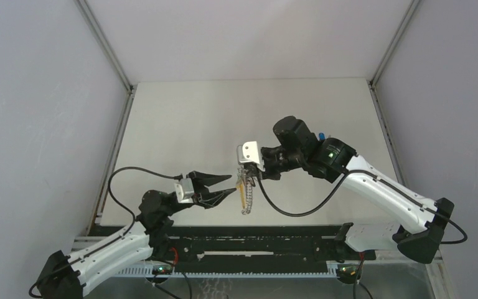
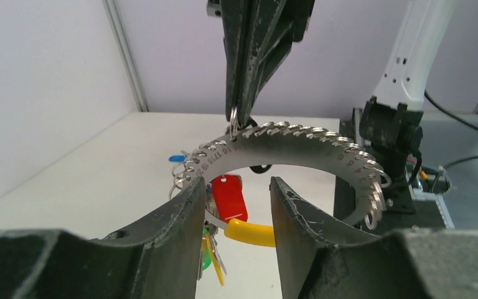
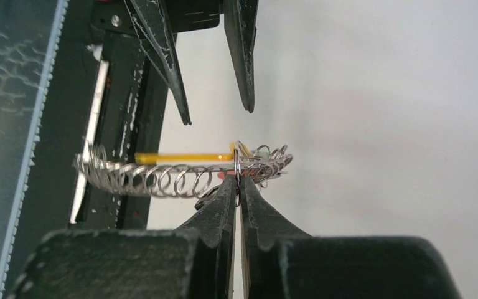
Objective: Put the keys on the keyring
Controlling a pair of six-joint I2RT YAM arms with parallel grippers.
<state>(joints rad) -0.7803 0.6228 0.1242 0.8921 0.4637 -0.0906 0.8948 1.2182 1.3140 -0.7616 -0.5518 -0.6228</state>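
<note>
White table (image 1: pixel 193 118), keyring (image 3: pixel 162 177) pinched tight in right end effector (image 3: pixel 238 180), left end effector (image 1: pixel 231 185) open and empty right beside it

Above table (image 1: pixel 193 112): keyring (image 1: pixel 246 194) hangs under right claw (image 1: pixel 243 172) (pinched at top), left claw (image 1: pixel 232 184) just left.

My top camera looks down from behind; close wrist cameras behind left pincer (image 2: pixel 236 182) and right pincer (image 3: pixel 237 180) share the keyring (image 2: pixel 299 141).

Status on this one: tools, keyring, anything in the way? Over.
Left tool open, tips near the keyring. Right tool shut on keyring, holding it above the table. Nothing between the tools but the ring.
</note>
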